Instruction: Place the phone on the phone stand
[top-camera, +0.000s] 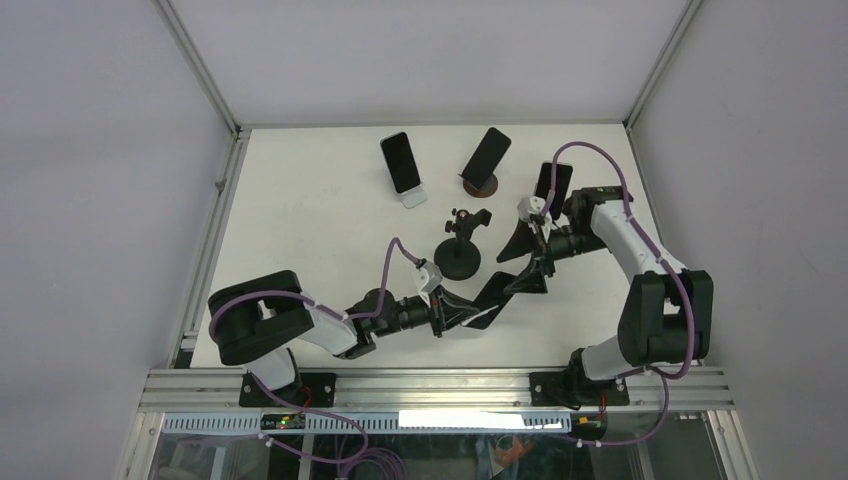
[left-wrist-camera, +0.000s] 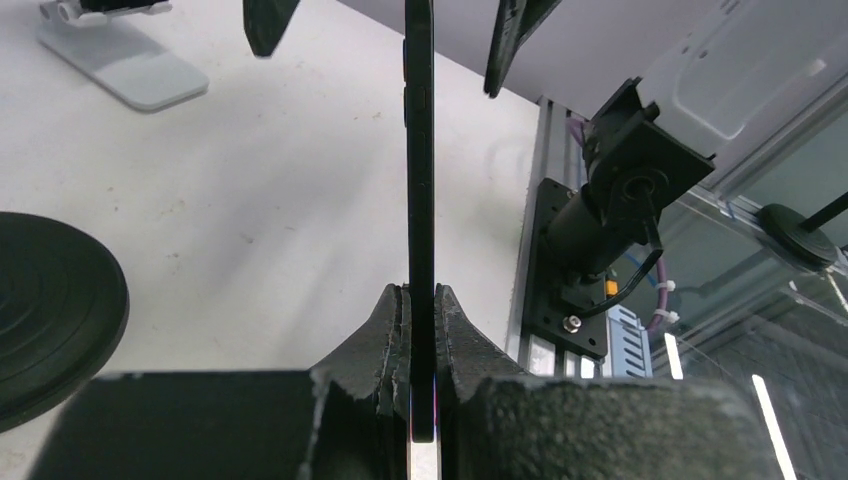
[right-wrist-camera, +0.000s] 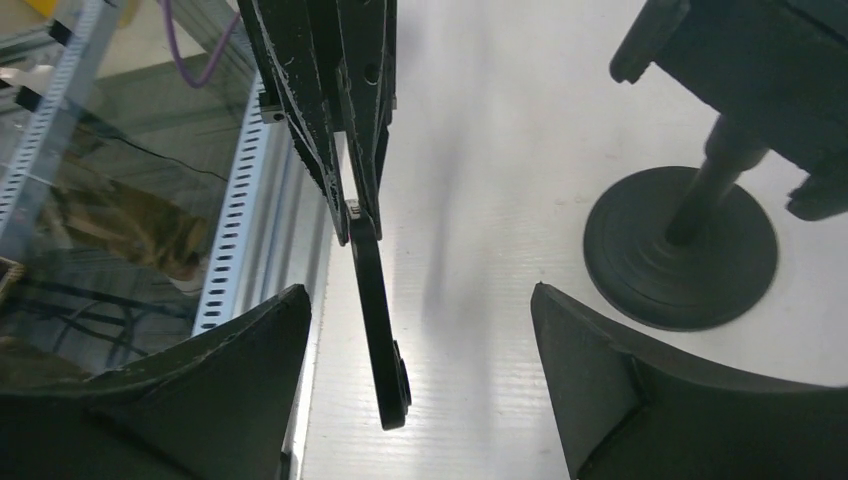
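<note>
While the left gripper is clamped tight on one end of the phone, the phone hangs over the table, just right of the stand and a little nearer the arm bases, apart from it. Its long axis runs from the left fingers out to the right and away from the bases, past the stand's round foot. Its free end points at the right gripper. Both wrist cameras see the phone edge-on as a thin black bar. The right gripper stands wide open on the stand's right side. It has one finger on each side of the phone's free end, with a gap on both sides, and grips nothing. Beyond the stand, a white stand and a brown stand each hold up another phone.
</note>
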